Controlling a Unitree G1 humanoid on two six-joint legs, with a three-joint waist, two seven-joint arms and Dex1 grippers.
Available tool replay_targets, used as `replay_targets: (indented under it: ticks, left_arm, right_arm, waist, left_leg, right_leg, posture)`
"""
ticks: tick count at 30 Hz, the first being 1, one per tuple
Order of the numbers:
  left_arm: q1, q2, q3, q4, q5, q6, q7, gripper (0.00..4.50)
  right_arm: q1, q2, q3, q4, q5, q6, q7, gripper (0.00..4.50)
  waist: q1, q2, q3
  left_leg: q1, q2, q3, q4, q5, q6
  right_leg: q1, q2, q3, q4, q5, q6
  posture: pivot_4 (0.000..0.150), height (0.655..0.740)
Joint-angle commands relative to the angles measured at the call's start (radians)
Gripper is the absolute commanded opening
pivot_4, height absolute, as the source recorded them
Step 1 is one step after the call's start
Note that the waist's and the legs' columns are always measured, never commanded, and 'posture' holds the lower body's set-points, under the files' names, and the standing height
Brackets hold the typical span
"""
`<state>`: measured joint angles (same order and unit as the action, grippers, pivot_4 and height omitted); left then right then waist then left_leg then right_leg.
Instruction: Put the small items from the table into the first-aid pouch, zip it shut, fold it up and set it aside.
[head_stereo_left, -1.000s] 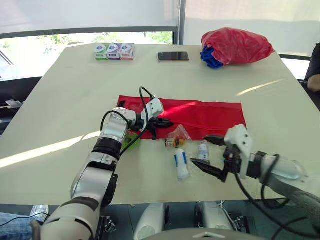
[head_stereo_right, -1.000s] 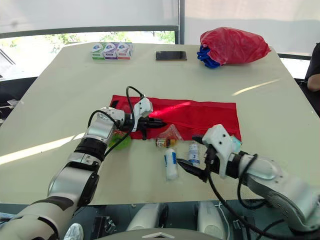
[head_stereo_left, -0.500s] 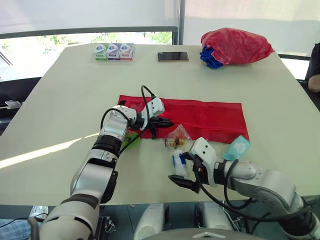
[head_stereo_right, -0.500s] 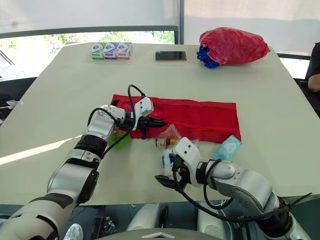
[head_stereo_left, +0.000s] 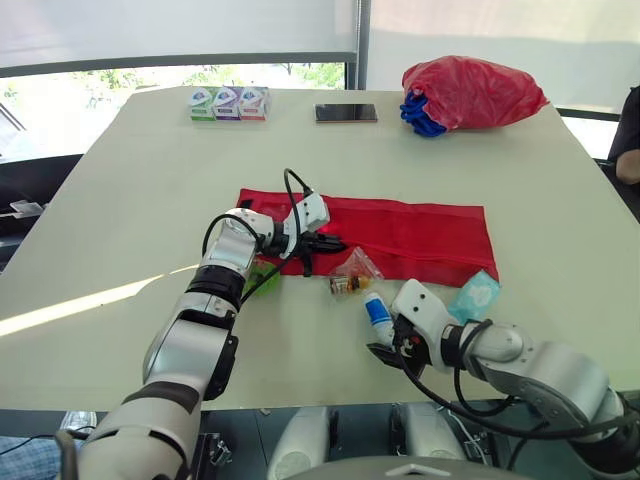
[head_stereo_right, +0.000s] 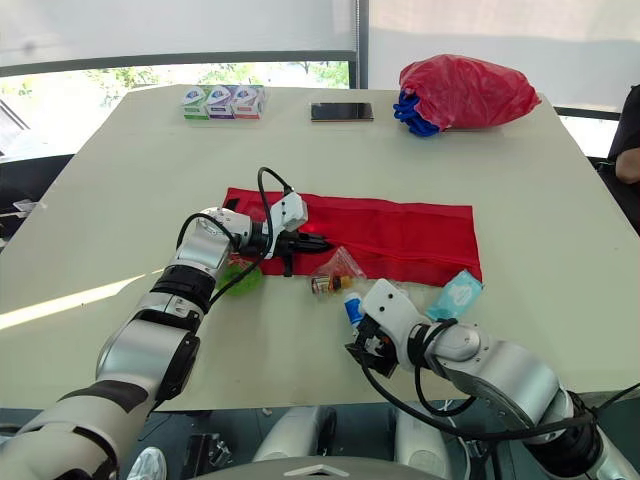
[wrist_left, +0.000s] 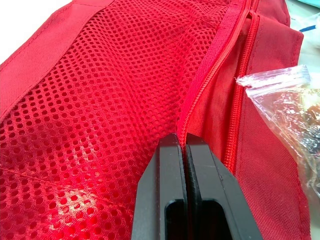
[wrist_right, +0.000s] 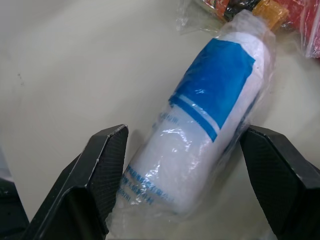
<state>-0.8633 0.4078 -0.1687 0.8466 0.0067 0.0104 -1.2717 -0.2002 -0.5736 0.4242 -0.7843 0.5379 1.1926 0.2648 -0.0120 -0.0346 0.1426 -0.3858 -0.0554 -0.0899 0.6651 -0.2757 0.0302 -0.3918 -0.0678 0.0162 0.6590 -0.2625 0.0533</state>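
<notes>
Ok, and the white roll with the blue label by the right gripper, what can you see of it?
The white roll is a cylinder with a blue label and small print, sealed in crinkled clear film. It lies on its side on the table, between the open fingers of the right gripper, which straddle its near end; whether they touch the film I cannot tell. Its far end lies close to a clear zip bag by the red first-aid pouch.

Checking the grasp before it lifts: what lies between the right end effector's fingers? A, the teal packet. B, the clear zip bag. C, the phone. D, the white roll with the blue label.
D: the right wrist view shows the white roll between the open fingers of the right end effector.
</notes>
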Motion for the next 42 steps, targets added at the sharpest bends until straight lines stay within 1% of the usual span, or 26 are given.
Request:
replay_targets:
  ticks: [1, 3, 6, 7, 9, 11, 12, 14, 18, 21, 25, 30, 37, 42]
  left_arm:
    - [-0.028, 0.0, -0.001, 0.006, 0.0, -0.019, 0.001, 0.0]
    - [-0.031, 0.0, -0.001, 0.012, 0.001, -0.022, 0.001, 0.0]
    - [-0.037, -0.004, 0.0, 0.022, 0.001, -0.026, 0.003, 0.0]
    - [-0.04, -0.006, 0.001, 0.026, 0.0, -0.027, 0.003, 0.0]
    - [-0.044, -0.009, 0.002, 0.032, -0.001, -0.03, 0.004, 0.0]
    - [-0.045, -0.012, 0.002, 0.035, -0.001, -0.035, 0.002, 0.0]
    - [-0.047, -0.013, 0.005, 0.037, -0.005, -0.036, 0.002, 0.0]
    - [-0.051, -0.017, 0.013, 0.038, -0.012, -0.032, 0.003, 0.0]
    - [-0.063, -0.024, 0.034, 0.039, -0.039, -0.022, -0.003, 0.0]
    - [-0.066, -0.033, 0.041, 0.034, -0.051, -0.015, -0.008, 0.0]
    - [-0.062, -0.049, 0.047, 0.022, -0.067, -0.014, -0.012, 0.0]
    - [-0.055, -0.059, 0.059, 0.001, -0.082, -0.012, 0.0, 0.0]
    - [-0.027, -0.046, 0.072, -0.038, -0.093, -0.013, 0.021, 0.0]
    - [0.038, -0.032, 0.056, -0.129, -0.106, 0.002, 0.0, 0.0]
  right_arm:
    - [0.021, -0.017, -0.027, -0.08, 0.006, 0.034, 0.003, 3.71]
    - [0.032, -0.014, -0.038, -0.092, 0.007, 0.044, 0.001, 3.71]
    - [0.03, -0.012, -0.051, -0.098, 0.003, 0.048, 0.006, 2.85]
    - [0.027, -0.009, -0.057, -0.096, 0.001, 0.044, 0.008, 2.39]
    - [0.02, -0.005, -0.063, -0.088, -0.007, 0.036, 0.007, 1.27]
    - [0.017, 0.002, -0.068, -0.08, -0.012, 0.033, 0.007, 0.26]
    - [0.016, 0.005, -0.076, -0.081, -0.009, 0.035, 0.01, 0.01]
    - [0.017, 0.013, -0.093, -0.089, 0.003, 0.041, 0.018, 0.01]
    - [-0.031, 0.107, -0.242, -0.105, 0.105, 0.113, 0.034, 0.01]
    - [-0.089, 0.205, -0.321, -0.065, 0.155, 0.159, 0.018, 0.01]
    - [-0.206, 0.259, -0.3, 0.094, 0.122, 0.17, 0.009, 0.01]
    - [-0.252, 0.284, -0.277, 0.286, 0.093, 0.126, 0.038, 0.01]
    - [-0.233, 0.259, -0.25, 0.342, 0.076, 0.1, 0.079, 0.01]
    - [-0.275, 0.312, -0.262, 0.429, 0.021, 0.021, 0.049, 0.01]
  waist:
    - [0.0, 0.0, 0.0]
    - [0.0, 0.0, 0.0]
    - [0.0, 0.0, 0.0]
    - [0.0, 0.0, 0.0]
    - [0.0, 0.0, 0.0]
    - [0.0, 0.0, 0.0]
    - [0.0, 0.0, 0.0]
    - [0.0, 0.0, 0.0]
    - [0.0, 0.0, 0.0]
    - [-0.001, 0.0, 0.0]
    - [0.0, 0.0, 0.0]
    - [-0.001, 0.0, 0.0]
    - [-0.004, 0.0, 0.0]
    - [-0.006, 0.001, 0.0]
  left_leg:
    - [0.0, 0.0, 0.0, 0.0, 0.0, 0.0]
    - [0.0, 0.0, 0.0, 0.0, 0.0, 0.0]
    - [0.0, 0.0, 0.0, 0.0, -0.001, 0.001]
    - [0.0, 0.0, 0.0, 0.0, -0.001, 0.001]
    - [0.0, 0.0, 0.0, 0.0, -0.001, 0.002]
    - [0.0, 0.0, 0.0, 0.0, -0.001, 0.002]
    - [0.0, 0.0, 0.0, 0.0, -0.001, 0.001]
    - [0.0, 0.0, 0.0, 0.0, -0.001, 0.001]
    - [-0.001, 0.0, 0.0, 0.001, -0.001, 0.002]
    - [-0.001, 0.0, 0.0, 0.0, -0.001, 0.002]
    - [-0.001, 0.0, 0.0, 0.0, -0.001, 0.001]
    - [-0.001, -0.001, 0.0, 0.0, 0.0, -0.001]
    - [-0.002, -0.001, 0.001, 0.0, 0.0, -0.001]
    - [-0.001, -0.001, 0.001, 0.0, 0.0, -0.001]
  right_leg:
    - [0.0, 0.0, 0.0, 0.0, 0.0, 0.0]
    - [0.0, 0.0, 0.0, 0.0, 0.0, 0.0]
    - [0.0, 0.0, 0.0, 0.0, 0.0, 0.0]
    - [0.0, 0.0, 0.0, 0.0, 0.0, 0.0]
    - [0.0, 0.0, 0.0, 0.0, 0.0, 0.0]
    - [0.0, 0.0, 0.0, 0.0, 0.0, 0.0]
    - [0.0, 0.0, 0.0, 0.0, 0.0, 0.0]
    - [0.0, 0.0, 0.0, 0.0, 0.0, 0.0]
    - [0.0, 0.0, 0.0, 0.0, 0.0, 0.0]
    - [0.0, 0.0, 0.0, 0.0, 0.0, 0.0]
    - [-0.001, 0.0, 0.0, 0.0, 0.0, 0.0]
    - [-0.002, -0.001, -0.001, 0.001, 0.0, 0.0]
    - [-0.003, -0.001, 0.0, 0.001, 0.0, 0.0]
    - [-0.003, -0.001, 0.0, 0.002, 0.0, 0.0]
  posture:
    - [0.15, 0.74]
    - [0.15, 0.74]
    - [0.15, 0.74]
    - [0.15, 0.74]
    - [0.15, 0.74]
    - [0.15, 0.74]
    - [0.15, 0.74]
    - [0.15, 0.74]
    - [0.15, 0.74]
    - [0.15, 0.74]
    - [0.15, 0.74]
    - [0.15, 0.74]
    - [0.15, 0.74]
    - [0.15, 0.74]
